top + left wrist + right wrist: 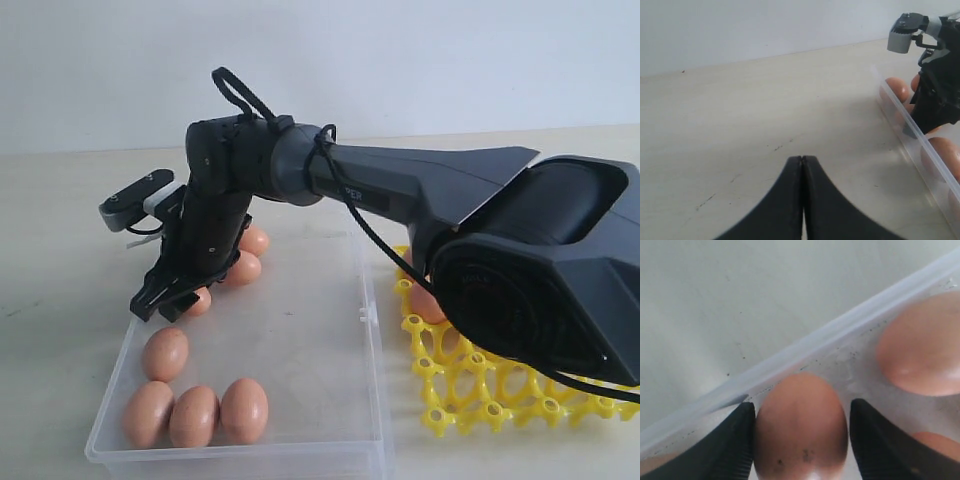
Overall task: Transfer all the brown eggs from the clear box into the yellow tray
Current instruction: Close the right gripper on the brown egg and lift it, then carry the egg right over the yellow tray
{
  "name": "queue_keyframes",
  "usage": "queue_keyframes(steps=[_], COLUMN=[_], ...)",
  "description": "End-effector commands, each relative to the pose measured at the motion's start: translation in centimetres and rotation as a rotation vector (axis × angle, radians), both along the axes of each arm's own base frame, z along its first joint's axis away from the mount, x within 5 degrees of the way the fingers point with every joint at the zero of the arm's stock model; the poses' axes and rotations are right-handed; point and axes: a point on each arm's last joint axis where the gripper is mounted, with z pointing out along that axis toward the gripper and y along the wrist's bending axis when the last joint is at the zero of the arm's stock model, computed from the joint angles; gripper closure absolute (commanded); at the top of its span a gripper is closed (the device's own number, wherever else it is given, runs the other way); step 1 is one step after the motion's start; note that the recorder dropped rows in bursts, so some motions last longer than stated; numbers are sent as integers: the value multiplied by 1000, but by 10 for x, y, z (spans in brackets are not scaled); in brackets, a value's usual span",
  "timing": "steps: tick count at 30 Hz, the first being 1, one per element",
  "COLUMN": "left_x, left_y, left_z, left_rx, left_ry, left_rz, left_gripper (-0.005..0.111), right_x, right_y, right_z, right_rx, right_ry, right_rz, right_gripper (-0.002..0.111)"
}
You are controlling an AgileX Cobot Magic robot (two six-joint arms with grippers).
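The clear box [300, 340] lies in the middle of the table with several brown eggs [165, 352] along its left and front sides. My right gripper [172, 303] reaches across into the box's left edge. In the right wrist view it [801, 412] stands open astride one egg [800, 430]; one finger touches the egg and the other stands a small gap off. Another egg [922, 345] lies beside it. The yellow tray [480, 385] sits right of the box, mostly hidden by the arm, with one egg [428, 303] showing in it. My left gripper [802, 159] is shut and empty over bare table.
The box's thin left wall [840, 330] runs right beside the right gripper's finger. From the left wrist view, the box wall [900, 107] and the right arm [940, 95] stand off to one side. A small clasp [366, 312] sits on the box's right edge.
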Motion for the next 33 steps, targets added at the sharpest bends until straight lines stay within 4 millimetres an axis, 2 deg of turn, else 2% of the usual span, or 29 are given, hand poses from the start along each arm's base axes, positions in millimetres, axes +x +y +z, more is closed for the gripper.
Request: queue_keyframes(steps=[1, 7, 9, 11, 14, 15, 19, 23, 28, 30, 33], left_x=[0, 0, 0, 0, 0, 0, 0, 0, 0, 0, 0], left_y=[0, 0, 0, 0, 0, 0, 0, 0, 0, 0, 0], left_z=[3, 3, 3, 3, 3, 3, 3, 3, 3, 3, 3], left_rx=[-7, -7, -7, -7, -7, -7, -7, -7, -7, -7, -7], left_ry=[-17, -17, -17, -17, -17, -17, -17, -17, -17, -17, -17], left_rz=[-4, -4, -4, -4, -4, -4, -4, -4, -4, -4, -4], left_gripper=[107, 107, 107, 107, 107, 107, 107, 107, 107, 107, 107], right_x=[3, 4, 5, 5, 5, 5, 4, 2, -15, -26, -44], right_y=[3, 5, 6, 6, 6, 6, 5, 2, -27, -45, -77], right_z=[0, 1, 1, 1, 1, 1, 8, 32, 44, 47, 67], right_rx=[37, 69, 77, 79, 79, 79, 85, 139, 160, 180, 291], right_ry=[-11, -9, -8, -7, -7, -7, -5, -69, -140, -169, -229], right_rz=[-44, -93, -106, -107, -107, -107, -106, -121, -160, -191, -302], right_gripper=[54, 55, 60, 74, 104, 108, 108, 108, 108, 108, 108])
